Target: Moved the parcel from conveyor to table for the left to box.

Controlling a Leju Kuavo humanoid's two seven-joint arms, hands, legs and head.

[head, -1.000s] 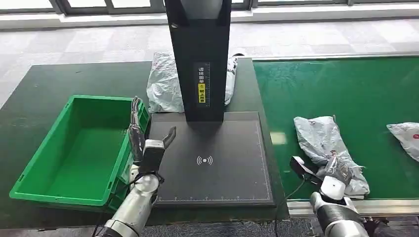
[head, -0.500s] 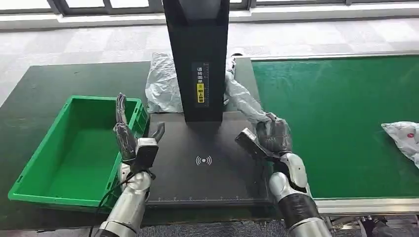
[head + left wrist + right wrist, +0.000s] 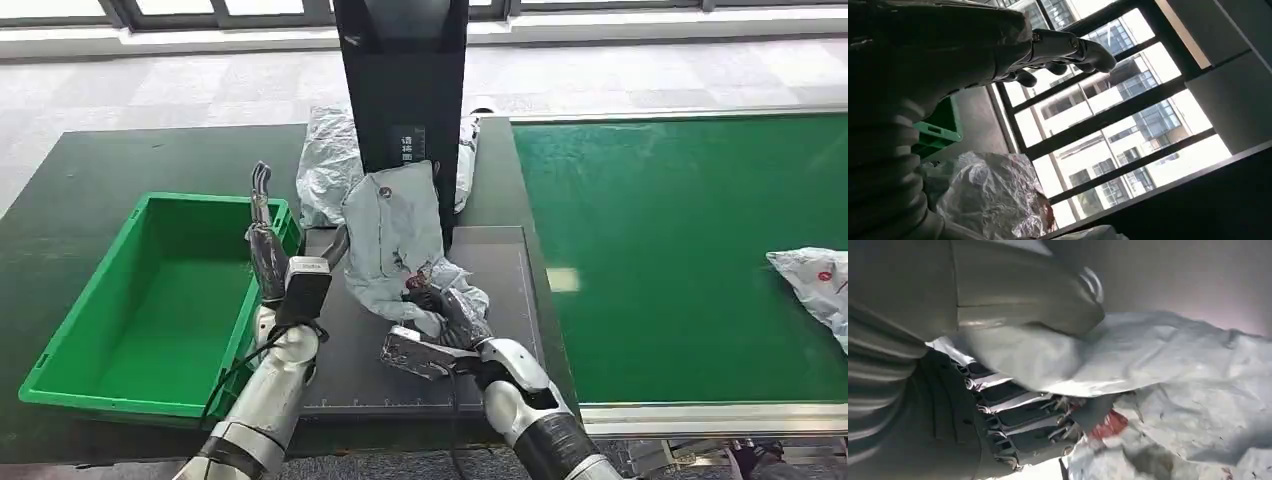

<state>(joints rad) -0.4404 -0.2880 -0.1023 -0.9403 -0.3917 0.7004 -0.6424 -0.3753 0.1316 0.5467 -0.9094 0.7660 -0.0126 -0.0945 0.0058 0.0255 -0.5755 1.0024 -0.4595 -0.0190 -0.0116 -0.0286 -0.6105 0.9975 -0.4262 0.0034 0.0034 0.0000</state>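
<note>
Parcel [image 3: 395,235], grey and crumpled, hangs over the black scanner pad [image 3: 500,275] in front of the dark post [image 3: 404,90]; your right hand [image 3: 447,312] grips its lower end, fingers curled into the plastic; your left hand [image 3: 268,255] stands upright and empty, fingers apart, beside the green bin [image 3: 150,300]; second parcel [image 3: 812,278] lies on the green conveyor [image 3: 680,230].

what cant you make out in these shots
- Scanner pad's centre mark, head view: hidden by the grey parcel that the right hand holds.
- Second parcel behind the black post, head view: its middle hidden by the post.
- Parcel on the conveyor: cut off by the picture's right edge.
- Left hand: raised beside the green bin.
</note>
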